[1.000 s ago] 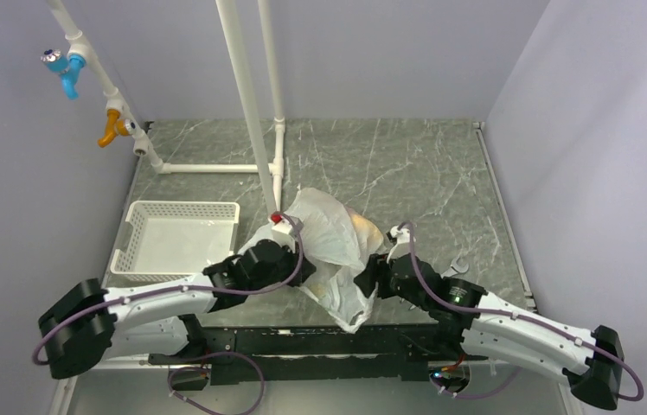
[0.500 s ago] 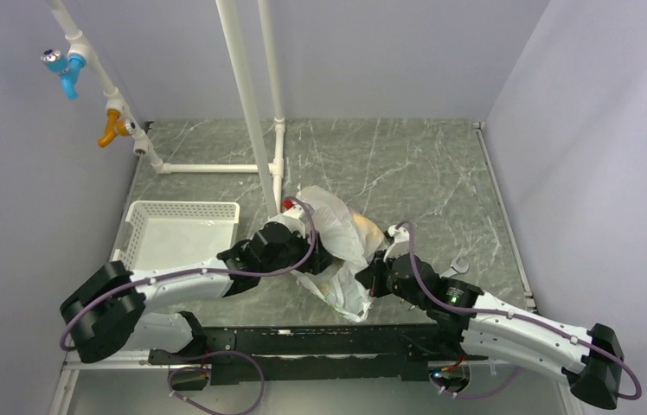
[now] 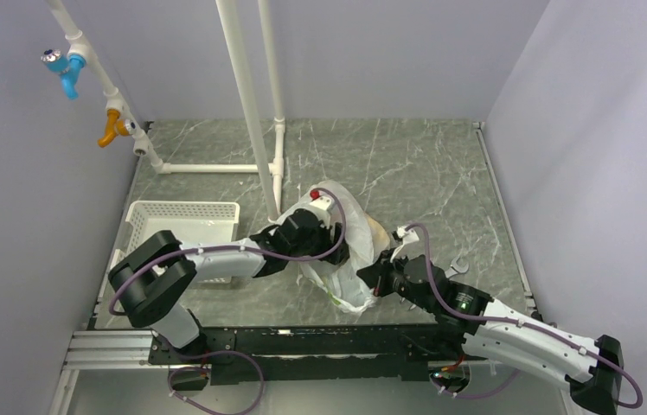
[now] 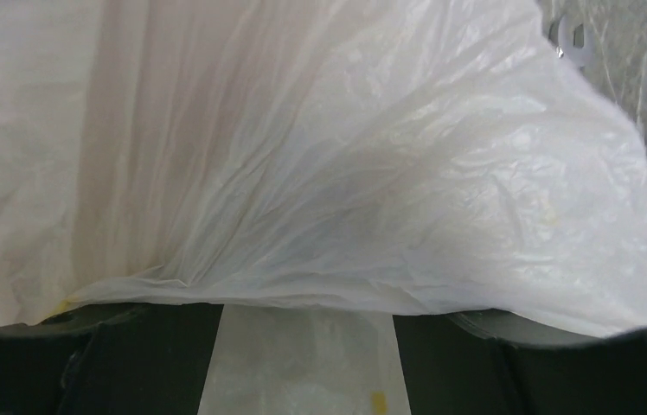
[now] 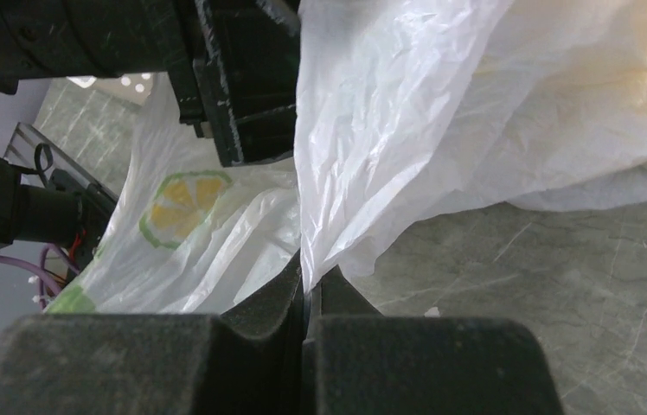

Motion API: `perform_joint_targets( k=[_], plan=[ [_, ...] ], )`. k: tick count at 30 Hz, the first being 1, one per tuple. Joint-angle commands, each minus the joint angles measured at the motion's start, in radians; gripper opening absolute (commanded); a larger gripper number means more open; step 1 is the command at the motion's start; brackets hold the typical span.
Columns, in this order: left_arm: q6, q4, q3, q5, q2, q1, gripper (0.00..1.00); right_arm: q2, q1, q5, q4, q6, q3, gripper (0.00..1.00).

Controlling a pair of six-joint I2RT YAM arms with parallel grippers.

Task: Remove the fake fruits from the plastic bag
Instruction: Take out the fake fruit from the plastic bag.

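The plastic bag (image 3: 350, 246) lies crumpled mid-table, thin white film with a lemon print (image 5: 183, 203). A pale orange fake fruit (image 3: 378, 232) shows through its right side; the other fruits are hidden inside. My left gripper (image 3: 324, 235) pushes into the bag from the left. In the left wrist view its gripper (image 4: 303, 363) is open, dark fingers (image 4: 130, 367) wide apart, and bag film (image 4: 320, 173) fills the picture. My right gripper (image 3: 374, 275) is at the bag's near right edge. In the right wrist view its gripper (image 5: 305, 281) is shut on a fold of the film.
A white latticed tray (image 3: 143, 214) sits left of the bag, partly under my left arm. White pipes (image 3: 251, 112) stand behind the bag, with a foot bar (image 3: 216, 169) on the table. A small metal wrench (image 3: 458, 264) lies right of my right wrist.
My left arm has swung right and forward, pushing its gripper into the bag while its jaws opened. My right gripper has shut on the bag's edge and risen slightly.
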Motion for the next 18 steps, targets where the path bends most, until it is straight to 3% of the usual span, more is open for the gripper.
perform_joint_targets(
  k=[1,6,12,18],
  plan=[
    [0.062,-0.04,0.099,-0.015,0.048,-0.01,0.72,-0.016,0.0,0.016,0.007,-0.032,0.026,0.0],
    [0.037,-0.06,0.143,-0.069,0.076,-0.013,0.71,0.012,0.0,-0.016,0.042,-0.036,0.026,0.0],
    [0.047,-0.096,0.23,-0.112,0.164,-0.056,0.81,0.008,-0.001,-0.017,0.029,-0.059,0.036,0.0],
    [0.027,-0.143,0.265,-0.205,0.26,-0.088,0.74,-0.036,0.0,0.0,-0.01,-0.065,0.046,0.0]
  ],
)
